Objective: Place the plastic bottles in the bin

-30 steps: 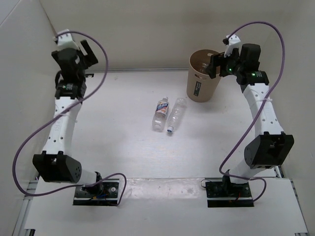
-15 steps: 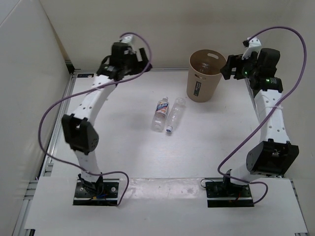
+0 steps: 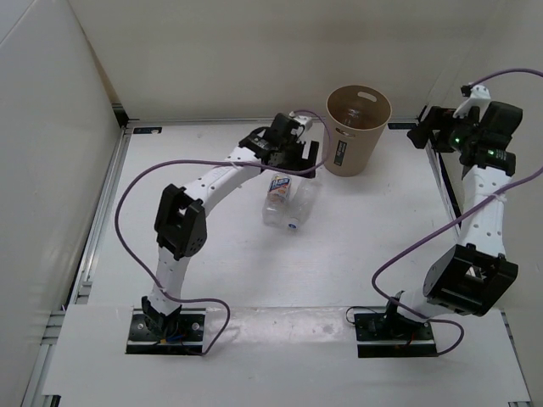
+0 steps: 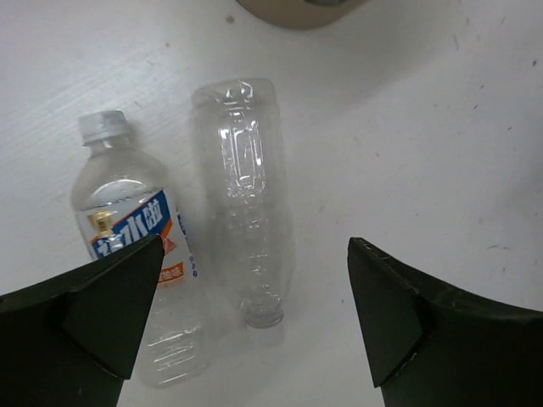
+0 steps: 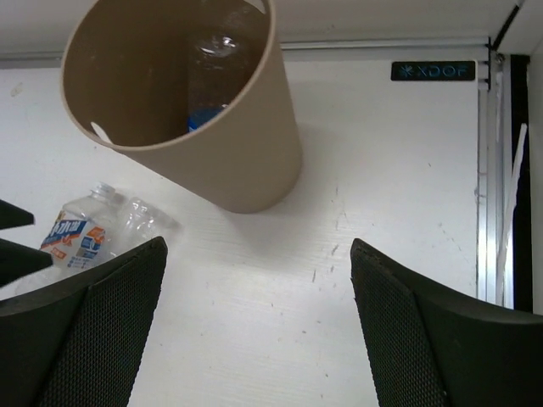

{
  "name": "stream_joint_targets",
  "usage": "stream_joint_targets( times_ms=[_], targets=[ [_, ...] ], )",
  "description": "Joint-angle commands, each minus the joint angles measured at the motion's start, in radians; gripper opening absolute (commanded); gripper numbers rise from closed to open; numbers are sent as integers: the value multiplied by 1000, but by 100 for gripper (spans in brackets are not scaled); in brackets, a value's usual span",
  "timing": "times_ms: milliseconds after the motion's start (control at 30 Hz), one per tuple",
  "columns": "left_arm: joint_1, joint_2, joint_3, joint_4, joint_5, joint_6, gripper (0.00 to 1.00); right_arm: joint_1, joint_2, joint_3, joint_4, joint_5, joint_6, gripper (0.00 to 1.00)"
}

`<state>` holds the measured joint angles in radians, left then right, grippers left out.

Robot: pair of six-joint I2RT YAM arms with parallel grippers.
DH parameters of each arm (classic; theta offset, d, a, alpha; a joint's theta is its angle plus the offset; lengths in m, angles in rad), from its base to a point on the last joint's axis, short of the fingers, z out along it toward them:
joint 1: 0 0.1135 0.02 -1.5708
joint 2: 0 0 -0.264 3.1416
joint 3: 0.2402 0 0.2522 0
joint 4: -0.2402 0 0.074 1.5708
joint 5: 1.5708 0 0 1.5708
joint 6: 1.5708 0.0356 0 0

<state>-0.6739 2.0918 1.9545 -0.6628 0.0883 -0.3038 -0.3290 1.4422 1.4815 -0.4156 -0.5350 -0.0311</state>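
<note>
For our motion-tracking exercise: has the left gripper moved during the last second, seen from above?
Yes. The left gripper swung right, from the far-left corner toward the bin, now over the plain clear bottle.

XDOF on dark sticker (image 5: 433,70) at far edge of table (image 5: 390,220), blue characters on labelled bottle (image 4: 144,250) (not legible)

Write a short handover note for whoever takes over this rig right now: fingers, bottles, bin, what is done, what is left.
The left gripper: fingers open, empty, hovering over the two bottles on the table.
The right gripper: fingers open, empty, off to the right of the bin.
The labelled bottle and the plain clear bottle lie side by side on the table, just short of the upright bin.
Done: at least one clear bottle with blue on it is inside the bin; whether more are in there cannot be told.
Left: pick up both table bottles and drop them in.
</note>
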Motion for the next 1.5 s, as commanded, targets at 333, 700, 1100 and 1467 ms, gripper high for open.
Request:
stream_joint_targets(
  times_ms=[333,700,1100,1467],
  targets=[
    [-59,218,220,-123,-25,-21,100,-156,-34,17,-74,-194,-41,90],
    [-52,342,271,-208,22,-63,100,-191,-52,33,-149,-209,-76,90],
    [-50,333,264,-192,54,-47,71,-176,-59,33,-177,-204,-69,90],
    [37,35,185,-19,-171,-23,50,-104,-37,0,-95,-212,-20,90]
  ],
)
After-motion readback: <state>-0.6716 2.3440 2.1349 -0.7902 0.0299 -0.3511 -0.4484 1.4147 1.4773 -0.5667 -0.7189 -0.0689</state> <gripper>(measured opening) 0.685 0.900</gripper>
